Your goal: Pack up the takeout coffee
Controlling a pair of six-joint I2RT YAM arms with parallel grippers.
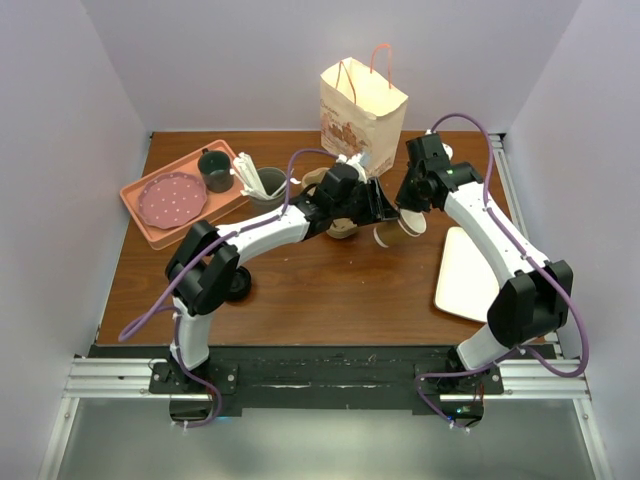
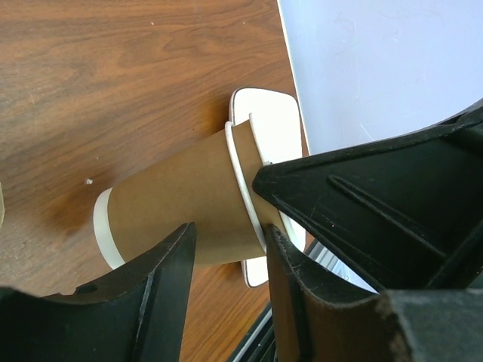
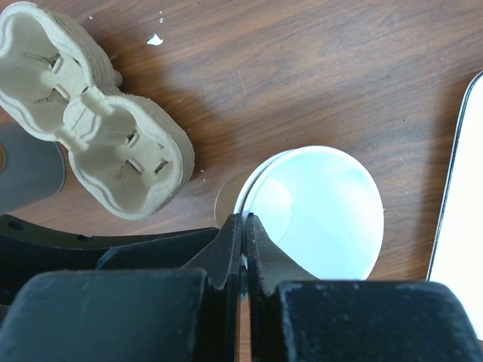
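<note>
We see the takeout coffee (image 1: 398, 232), a tan-brown paper cup with a white rolled rim and an empty white inside (a second rim shows just below the first). It tilts over the middle of the counter (image 1: 330, 290), its rim wall pinched by the right end effector (image 3: 244, 222).

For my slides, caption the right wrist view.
Right gripper pinches the takeout cup by its rim beside the empty cup carrier.
</note>
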